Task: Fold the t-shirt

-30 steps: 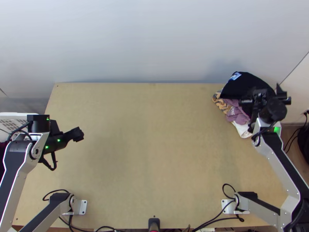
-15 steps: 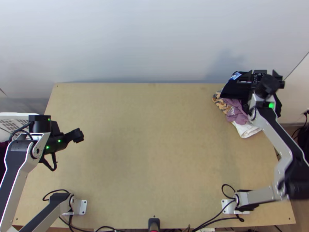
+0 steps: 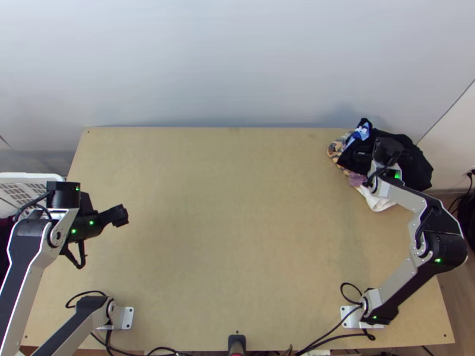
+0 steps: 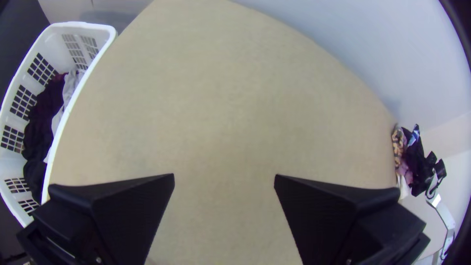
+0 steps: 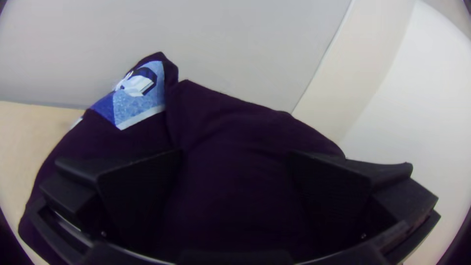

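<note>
At the table's far right corner a black t-shirt [image 3: 409,166] with a blue print lies bunched on other cloths. Over it is my right gripper [image 3: 380,155], its black parts hard to tell from the cloth. In the right wrist view the dark t-shirt [image 5: 230,127] spreads beneath and between the wide-apart fingers of my right gripper [image 5: 236,154]. On the left, my left gripper [image 3: 120,215] hangs over the table; the left wrist view has my left gripper [image 4: 224,177] open with bare table between its fingers.
Beneath the black t-shirt lie a patterned cloth [image 3: 336,148], a purple cloth [image 3: 357,179] and a white cloth [image 3: 377,203]. A white basket [image 4: 73,105] holding clothes stands at the table's left edge. A wall rises behind the table.
My right gripper has come from the far right towards the left and onto the black t-shirt, whose cloth and blue print have shifted and crumpled. The left arm has barely moved.
</note>
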Motion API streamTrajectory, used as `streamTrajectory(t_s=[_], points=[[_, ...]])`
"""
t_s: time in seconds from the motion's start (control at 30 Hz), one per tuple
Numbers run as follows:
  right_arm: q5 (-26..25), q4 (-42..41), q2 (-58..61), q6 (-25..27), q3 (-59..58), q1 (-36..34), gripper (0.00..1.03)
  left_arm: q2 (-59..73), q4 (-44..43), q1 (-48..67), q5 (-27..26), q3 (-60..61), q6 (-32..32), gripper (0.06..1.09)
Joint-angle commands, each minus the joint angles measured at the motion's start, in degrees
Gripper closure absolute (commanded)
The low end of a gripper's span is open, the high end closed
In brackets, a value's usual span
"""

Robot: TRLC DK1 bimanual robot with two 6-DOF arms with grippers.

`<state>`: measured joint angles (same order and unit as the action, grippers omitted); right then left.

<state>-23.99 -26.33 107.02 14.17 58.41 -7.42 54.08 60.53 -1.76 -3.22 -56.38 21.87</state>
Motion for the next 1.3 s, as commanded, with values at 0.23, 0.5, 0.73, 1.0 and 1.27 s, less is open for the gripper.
streamTrajectory(t_s=[0.23, 0.5, 0.73, 1.0, 1.27], points=[[2.81, 2.33, -16.85, -0.9, -3.66, 3.64, 0.04, -2.93, -5.43, 0.0, 0.59, 1.98, 0.02, 0.1], [2.63, 7.52, -28.98, -0.73, 3.55, 9.0, 0.04, -6.01, -11.4, 0.62, 0.94, 4.35, 0.63, 0.1], [2.54, 9.98, -42.95, -2.4, -6.47, 20.25, 0.04, -9.88, -21.25, 0.62, 7.44, 8.83, -3.94, 0.1], [2.54, 12.44, -59.21, -10.22, -26.51, 33.26, 0.04, -15.24, -33.81, 0.62, 12.01, 21.31, -5.87, 0.1], [2.19, 15.87, -71.34, -8.64, -41.01, 39.15, 0.04, -17.08, -41.28, 2.46, 12.19, 30.1, -7.28, 0.1]])
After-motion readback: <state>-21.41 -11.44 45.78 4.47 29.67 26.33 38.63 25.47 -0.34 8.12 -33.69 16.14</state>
